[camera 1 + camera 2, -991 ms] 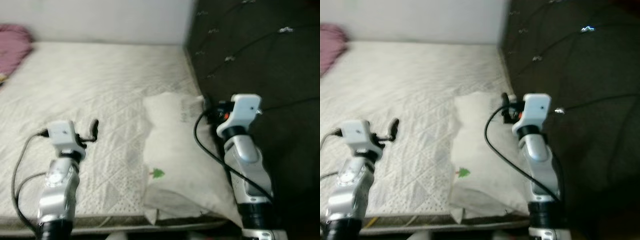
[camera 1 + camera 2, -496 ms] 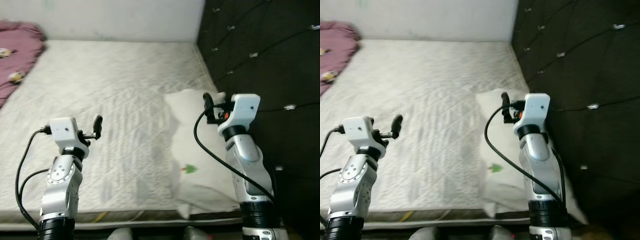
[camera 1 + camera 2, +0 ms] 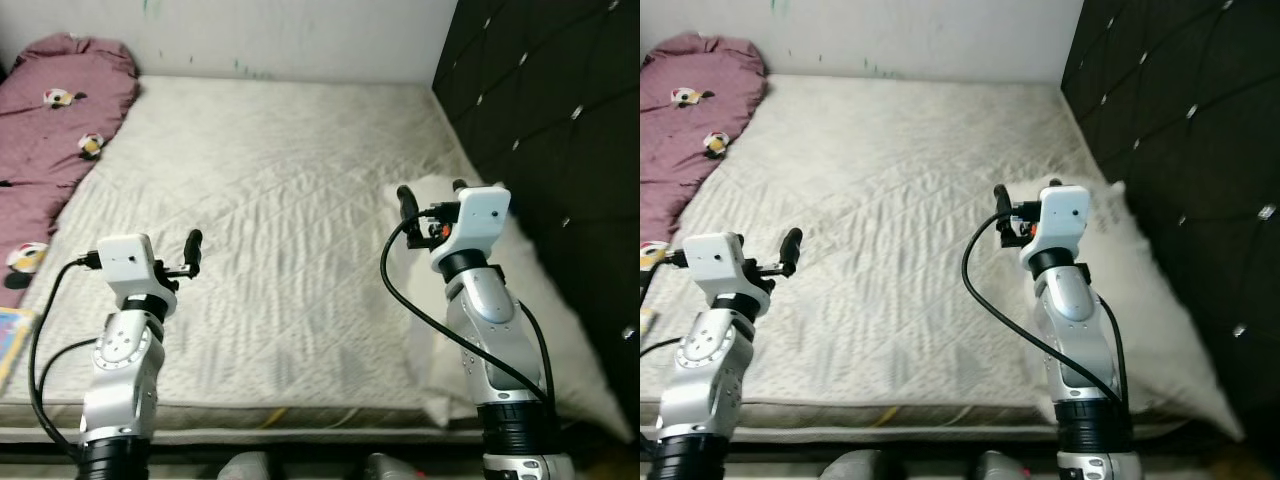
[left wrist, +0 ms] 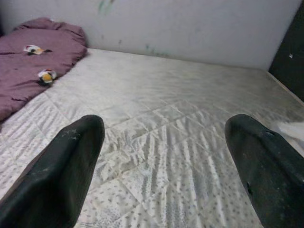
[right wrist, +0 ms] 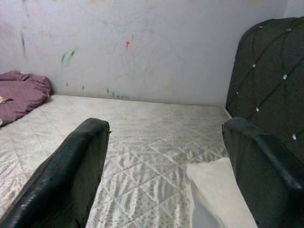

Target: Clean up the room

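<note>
1. Bed [image 3: 300, 230]: pale quilted mattress, set against a dark tufted headboard [image 3: 540, 110] on the robot's right and a white wall at the far side.
2. Pillow [image 3: 1130, 290]: white, lying along the headboard side, its near corner past the mattress edge. The nearest thing to tidy.
3. Purple blanket [image 3: 60, 120]: bunched along the far left edge of the bed, with small printed figures.
4. Left pincer [image 4: 164, 166]: raised over the near left of the mattress, fingers spread wide, nothing between them.
5. Right pincer [image 5: 166, 166]: raised just beside the pillow's inner edge, fingers likewise wide apart and empty.
6. Risk, slippage: soft pillow fabric may bunch, so a shallow pinch could take only the cover and let the bulk sag off the near edge.
7. Risk, snagging: a low reach could catch the quilted cover together with the pillow.
</note>
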Robot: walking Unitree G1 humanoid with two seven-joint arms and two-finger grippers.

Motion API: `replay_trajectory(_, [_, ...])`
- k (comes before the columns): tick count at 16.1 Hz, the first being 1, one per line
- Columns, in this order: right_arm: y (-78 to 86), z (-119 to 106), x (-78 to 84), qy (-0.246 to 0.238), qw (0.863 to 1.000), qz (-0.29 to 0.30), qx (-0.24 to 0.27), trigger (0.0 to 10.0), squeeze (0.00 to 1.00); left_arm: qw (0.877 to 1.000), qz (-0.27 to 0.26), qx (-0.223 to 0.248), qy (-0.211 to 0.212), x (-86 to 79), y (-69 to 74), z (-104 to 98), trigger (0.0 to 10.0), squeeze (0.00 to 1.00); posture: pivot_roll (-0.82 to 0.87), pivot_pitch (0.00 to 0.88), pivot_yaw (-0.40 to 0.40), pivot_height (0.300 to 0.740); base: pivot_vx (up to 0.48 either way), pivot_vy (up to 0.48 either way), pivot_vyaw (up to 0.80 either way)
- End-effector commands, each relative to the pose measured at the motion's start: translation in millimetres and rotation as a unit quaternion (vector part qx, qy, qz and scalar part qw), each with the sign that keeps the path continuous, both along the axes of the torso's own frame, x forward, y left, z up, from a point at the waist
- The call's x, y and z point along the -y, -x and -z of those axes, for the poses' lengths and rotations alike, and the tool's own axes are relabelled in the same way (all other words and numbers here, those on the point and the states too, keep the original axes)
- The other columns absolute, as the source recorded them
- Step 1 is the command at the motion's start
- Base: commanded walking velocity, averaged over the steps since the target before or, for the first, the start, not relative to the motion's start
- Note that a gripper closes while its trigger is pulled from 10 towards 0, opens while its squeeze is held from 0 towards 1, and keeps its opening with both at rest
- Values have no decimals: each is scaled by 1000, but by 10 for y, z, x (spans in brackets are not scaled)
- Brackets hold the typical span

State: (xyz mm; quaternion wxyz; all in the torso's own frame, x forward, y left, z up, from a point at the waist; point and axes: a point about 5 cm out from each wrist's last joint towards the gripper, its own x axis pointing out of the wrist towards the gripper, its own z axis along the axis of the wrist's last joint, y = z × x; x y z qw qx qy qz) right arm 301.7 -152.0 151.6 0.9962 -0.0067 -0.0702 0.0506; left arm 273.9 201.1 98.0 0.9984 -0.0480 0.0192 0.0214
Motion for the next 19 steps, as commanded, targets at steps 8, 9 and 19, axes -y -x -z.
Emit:
replay_trajectory(8, [-11,-17,49,-3,1000,15,5,10000,0,1000,16,-5,10,65,-13,-5,10000,0,36,0,-3,740,0,348,241])
replay_trajectory(9, [-11,-16,49,-3,1000,16,5,10000,0,1000,18,-4,12,70,-16,-8,10000,0,36,0,-3,740,0,480,0])
replay_trajectory(19, [-34,8,84,-2,999,32,5,10000,0,1000,26,1,16,71,-14,-20,10000,0,43,0,-8,740,0,480,0])
